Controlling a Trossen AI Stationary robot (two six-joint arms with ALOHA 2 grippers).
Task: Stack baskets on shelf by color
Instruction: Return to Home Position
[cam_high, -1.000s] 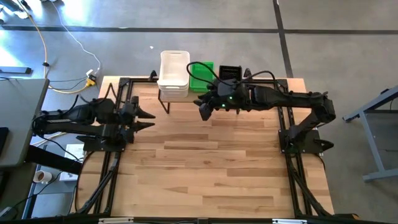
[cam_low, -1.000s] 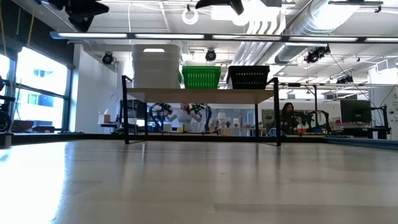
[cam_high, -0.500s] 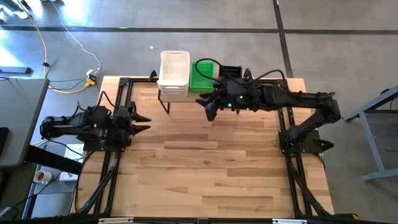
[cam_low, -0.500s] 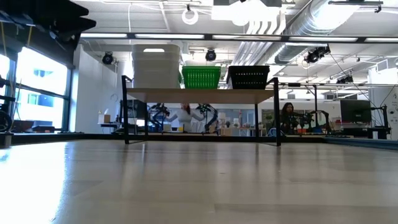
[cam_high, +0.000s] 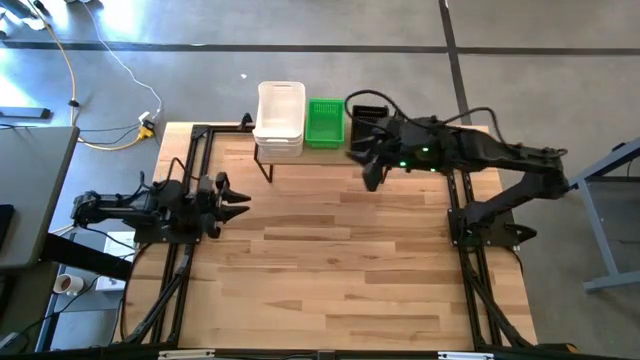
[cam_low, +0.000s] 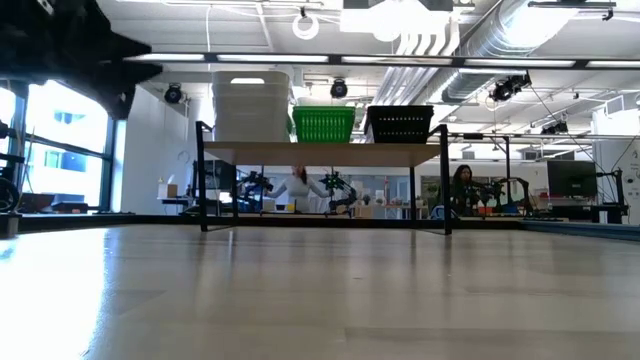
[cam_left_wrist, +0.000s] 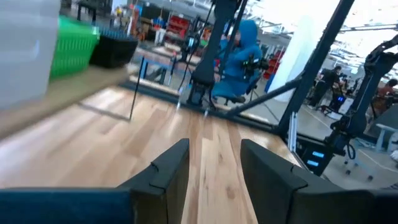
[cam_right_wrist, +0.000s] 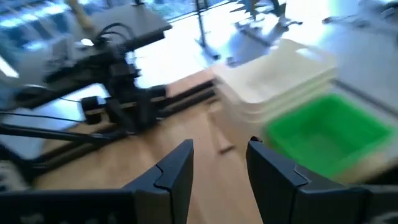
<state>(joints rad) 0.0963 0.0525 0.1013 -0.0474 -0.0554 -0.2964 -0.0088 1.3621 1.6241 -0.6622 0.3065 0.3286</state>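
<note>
On shelf, baskets lengthwise front-to-back

- White baskets: sitting nested at the left end of the shelf, forming the tallest stack.
- Green baskets: sitting stacked mid-shelf, just beside white.
- Black baskets: sitting stacked at the right end.
- Shelf: standing level on thin black legs.

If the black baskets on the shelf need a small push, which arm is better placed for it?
Probably the right. The right gripper hovers open just in front of the black baskets on the shelf; the left gripper is far off near the left edge of the table.
</note>
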